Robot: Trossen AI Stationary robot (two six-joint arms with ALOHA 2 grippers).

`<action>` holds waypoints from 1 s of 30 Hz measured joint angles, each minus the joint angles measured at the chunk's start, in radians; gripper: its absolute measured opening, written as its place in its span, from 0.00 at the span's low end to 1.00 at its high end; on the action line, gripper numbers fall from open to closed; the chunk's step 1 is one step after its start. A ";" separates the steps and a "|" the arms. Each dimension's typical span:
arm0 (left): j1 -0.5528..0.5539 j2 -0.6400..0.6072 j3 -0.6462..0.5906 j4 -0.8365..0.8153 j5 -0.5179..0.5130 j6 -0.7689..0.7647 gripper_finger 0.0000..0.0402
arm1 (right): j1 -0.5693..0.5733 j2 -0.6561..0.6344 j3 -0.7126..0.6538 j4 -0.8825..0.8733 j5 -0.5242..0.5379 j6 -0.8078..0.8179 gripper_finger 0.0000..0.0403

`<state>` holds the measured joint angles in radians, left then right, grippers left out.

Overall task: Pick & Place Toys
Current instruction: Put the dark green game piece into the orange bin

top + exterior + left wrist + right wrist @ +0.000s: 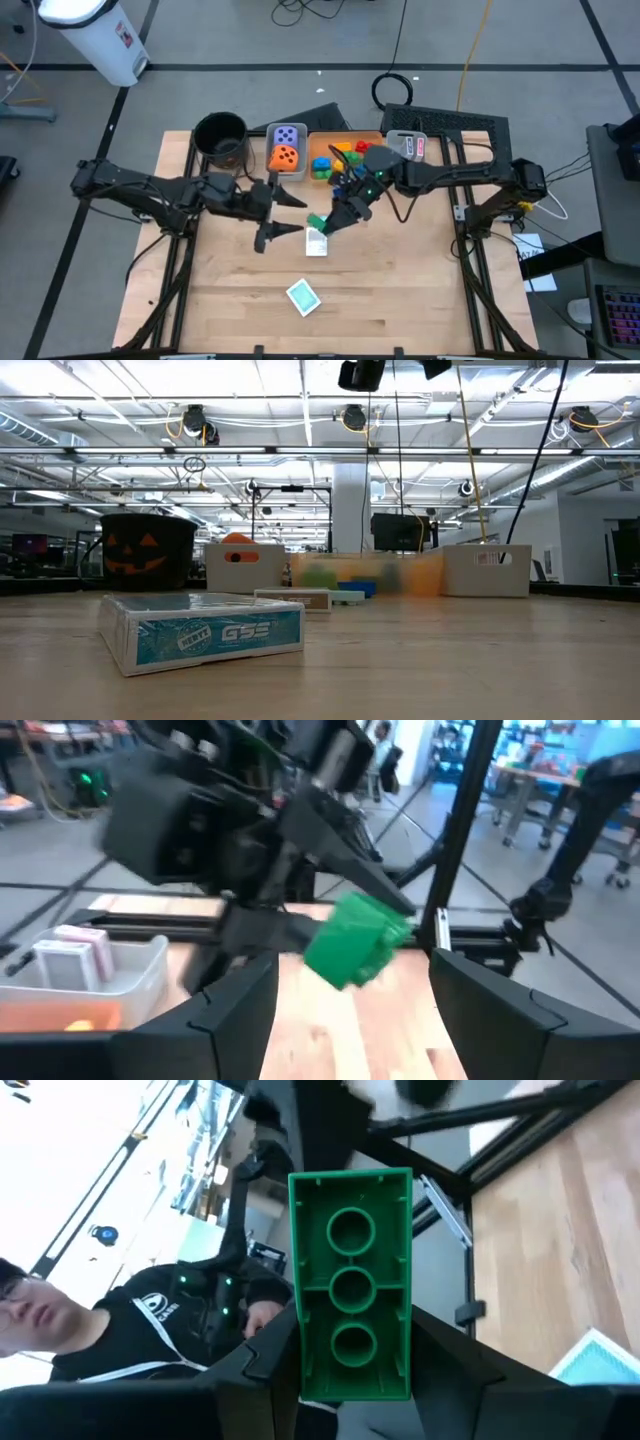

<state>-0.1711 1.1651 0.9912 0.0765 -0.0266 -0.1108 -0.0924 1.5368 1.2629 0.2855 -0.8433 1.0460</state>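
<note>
My right gripper (324, 221) is shut on a green plastic brick (316, 221) above the middle of the table. The brick also shows in the left wrist view (355, 940). My left gripper (284, 216) is open and empty just left of the brick, its fingers (230, 1010) pointing at it. A white card (316, 243) lies flat on the table below the brick. A teal card (303, 297) lies flat nearer the front edge. A purple die (288, 135) and an orange die (286, 157) sit in a grey bin. My right gripper pinches the green brick between its two fingers by the two long sides at one end (350, 1380). The rest of the brick sticks out past the fingertips, its hollow underside toward the wrist camera. The fingers point nearly level, toward the table's left and front. The brick is clear of the table.
An orange bin (372, 136) with several coloured bricks stands at the back. Another grey bin (406, 147) with a pink card stands to its right. A round black pot (220, 136) stands at the back left. The table frame's black bars run along both sides.
</note>
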 joint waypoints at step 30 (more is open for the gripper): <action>0.033 0.158 0.146 -0.016 0.172 0.100 0.26 | -0.007 0.001 0.000 0.050 -0.109 0.019 0.33</action>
<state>-0.1376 1.3235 1.1370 0.0606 0.1454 -0.0108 -0.0993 1.5379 1.2629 0.3354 -0.9527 1.0655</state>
